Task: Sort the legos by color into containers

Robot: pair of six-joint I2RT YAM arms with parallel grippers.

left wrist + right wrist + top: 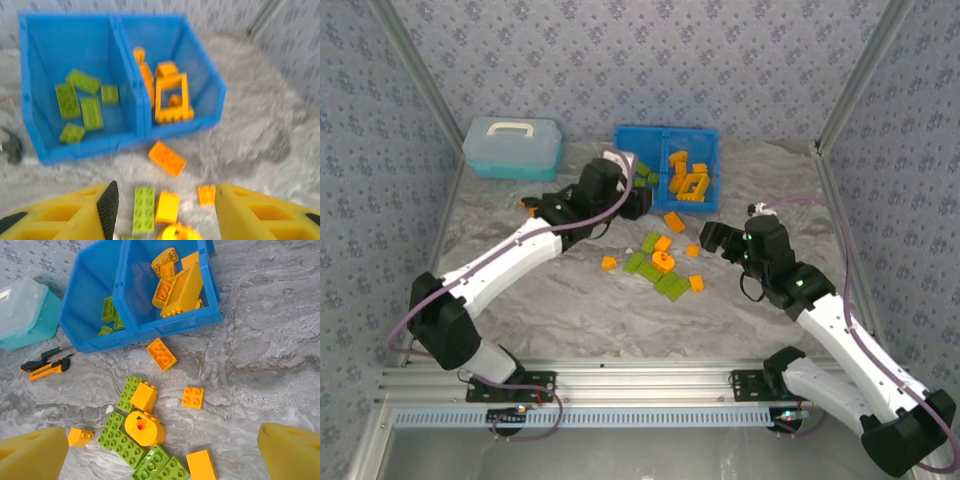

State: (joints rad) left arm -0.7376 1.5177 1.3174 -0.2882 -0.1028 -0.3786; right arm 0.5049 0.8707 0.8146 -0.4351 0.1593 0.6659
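Observation:
The blue bin (705,135) stands at the back of the table. Its left compartment (37,60) holds several lime green legos (80,105). Its right compartment (210,315) holds orange ones, among them the open orange frame (171,97). Loose legos lie in front: an orange two-by-four (161,354), a round orange piece (144,428), green bricks (122,440) and small orange bricks (193,397). My left gripper (162,212) is open and empty, hovering just before the bin above a green brick (144,210). My right gripper (162,462) is open and empty, high over the table to the right of the loose pile (663,262).
A pale teal lidded box (512,147) stands left of the bin. An orange-and-black utility knife (47,371) and a dark tool (42,359) lie on the marble tabletop near it. Patterned walls close the back and sides.

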